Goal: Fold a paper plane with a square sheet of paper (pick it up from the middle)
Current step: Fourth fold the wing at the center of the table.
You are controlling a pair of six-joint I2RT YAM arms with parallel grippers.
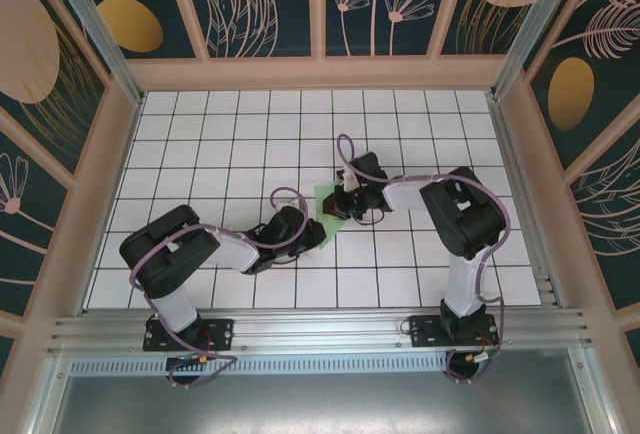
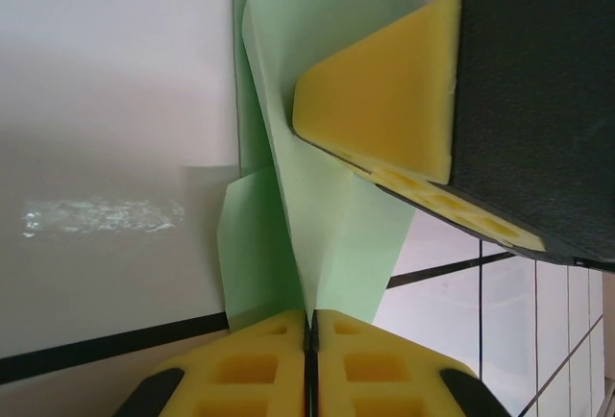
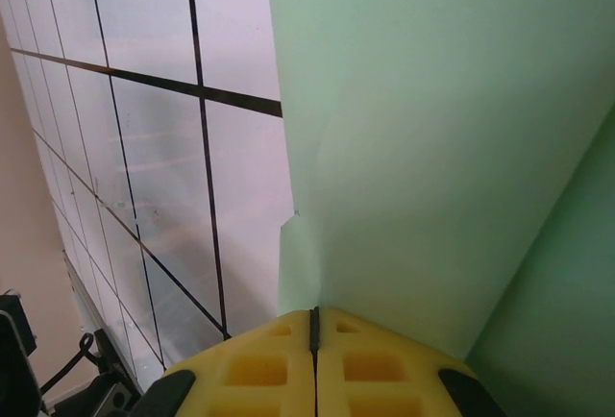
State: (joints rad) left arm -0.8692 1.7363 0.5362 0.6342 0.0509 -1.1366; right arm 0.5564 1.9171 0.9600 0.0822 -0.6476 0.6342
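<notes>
Right over the middle of the gridded table [image 1: 200, 144], the sheet of paper [image 1: 327, 202] – pale green, already creased into several layers – is held between the 2 arms. The left pincer [image 2: 309, 345] has its yellow pads pressed together, pinching a folded edge of the sheet [image 2: 327, 234]. The right pincer [image 3: 314, 345] is likewise pressed together on the paper [image 3: 452, 148] – seen from the left wrist, its pad [image 2: 384, 100] lies against the sheet's upper part.
</notes>
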